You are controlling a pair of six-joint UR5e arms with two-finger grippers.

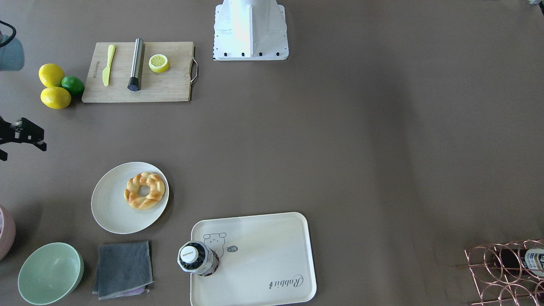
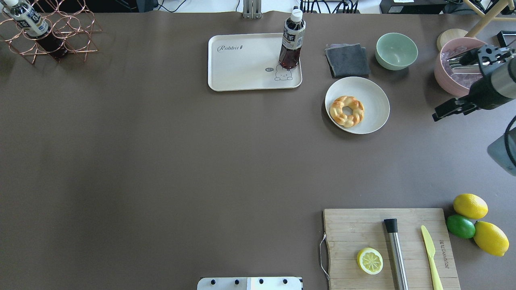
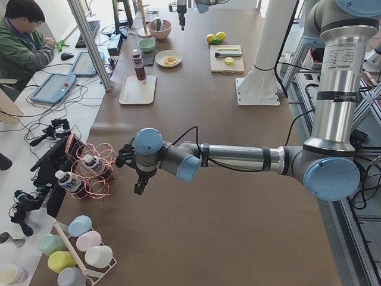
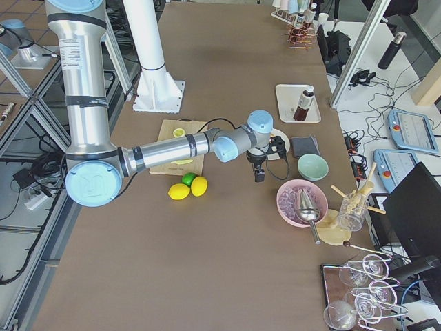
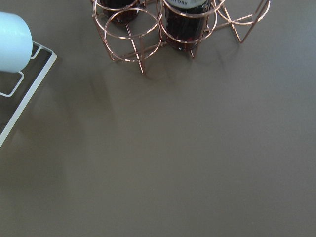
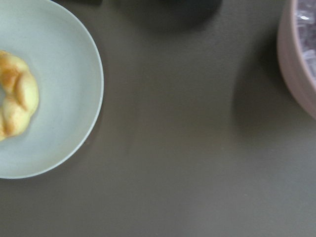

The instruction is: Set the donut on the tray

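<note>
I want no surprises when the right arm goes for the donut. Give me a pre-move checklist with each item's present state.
1. Donut free to grasp: ok. It lies alone on the round plate, with nothing on it.
2. Room on the tray: ok. A tea bottle stands on the corner by the bear drawing; the rest is bare.
3. Right gripper above the donut: not ok. It hangs beside the plate, toward the pink bowl.
4. Right gripper open: ok.
5. Left gripper out of the way: ok. It is at the far table end, by the copper bottle rack.
</note>
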